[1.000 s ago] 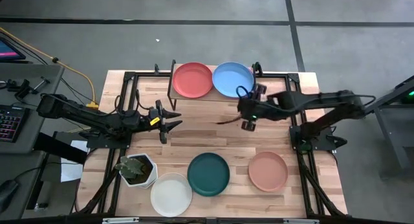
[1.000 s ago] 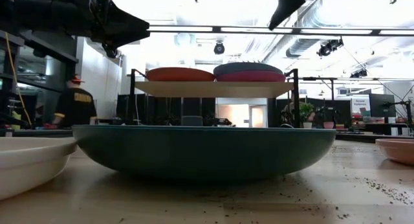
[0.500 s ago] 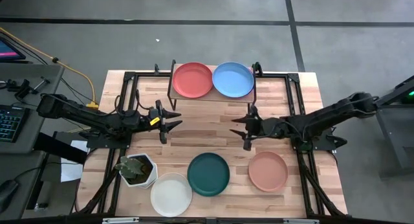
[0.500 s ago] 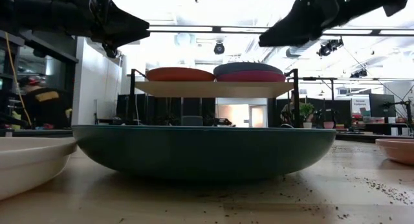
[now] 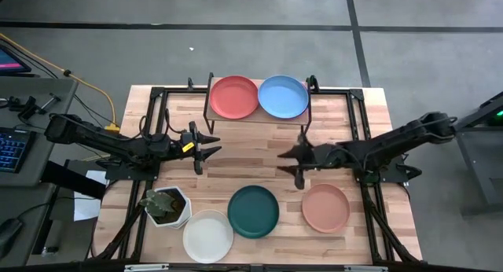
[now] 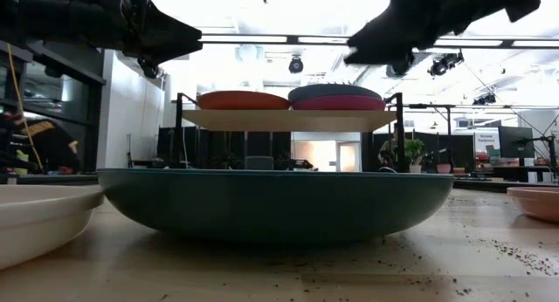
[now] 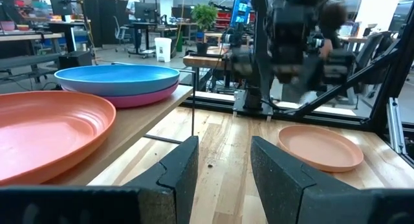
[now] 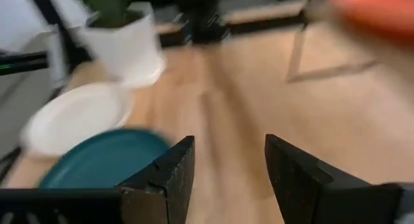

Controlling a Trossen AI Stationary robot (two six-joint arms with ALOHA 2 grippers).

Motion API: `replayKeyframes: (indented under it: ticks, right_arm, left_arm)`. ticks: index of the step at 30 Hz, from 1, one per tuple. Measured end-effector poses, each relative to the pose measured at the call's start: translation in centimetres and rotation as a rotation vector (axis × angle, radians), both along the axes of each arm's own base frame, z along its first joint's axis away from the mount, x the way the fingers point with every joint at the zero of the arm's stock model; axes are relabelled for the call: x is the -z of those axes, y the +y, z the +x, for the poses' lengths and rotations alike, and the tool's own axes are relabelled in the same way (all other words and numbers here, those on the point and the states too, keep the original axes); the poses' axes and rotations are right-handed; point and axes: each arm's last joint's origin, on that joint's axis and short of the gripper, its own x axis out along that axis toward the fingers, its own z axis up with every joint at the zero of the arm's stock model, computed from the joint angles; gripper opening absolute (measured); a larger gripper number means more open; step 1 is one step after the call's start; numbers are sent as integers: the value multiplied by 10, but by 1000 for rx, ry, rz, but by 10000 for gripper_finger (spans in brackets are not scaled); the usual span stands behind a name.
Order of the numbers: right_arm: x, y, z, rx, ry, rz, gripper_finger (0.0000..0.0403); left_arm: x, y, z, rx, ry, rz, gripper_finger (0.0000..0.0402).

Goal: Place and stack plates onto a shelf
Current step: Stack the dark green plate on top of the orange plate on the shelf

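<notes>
High view: the right gripper (image 5: 292, 160), fingers spread and empty, hangs between the wooden shelf (image 5: 211, 115) and the teal plate (image 5: 253, 211); the left gripper (image 5: 206, 148) waits likewise spread.

Low view: matte round red plate (image 6: 242, 99) and blue-on-pink stack (image 6: 336, 97) rest on the shelf.

Right wrist view: white plate (image 8: 77, 117) lies on the table.

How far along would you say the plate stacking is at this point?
Three plates are shelved: red plate alone, blue plate stacked on pink plate. Both the right gripper and left gripper are open and empty. Teal plate, white plate and salmon plate remain on the table.
</notes>
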Motion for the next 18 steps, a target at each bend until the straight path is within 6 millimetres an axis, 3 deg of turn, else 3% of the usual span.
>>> replayKeyframes:
  ticks: [5,9,18]
  right_arm:
    - [35,15,14,-32,148,196,170]
    - [60,27,27,-28,274,243,170]
    - [80,38,66,46,457,228,170]
  left_arm:
    - [0,0,0,0,1,0,131]
    - [0,0,0,0,0,1,131]
    - [0,0,0,0,0,0,131]
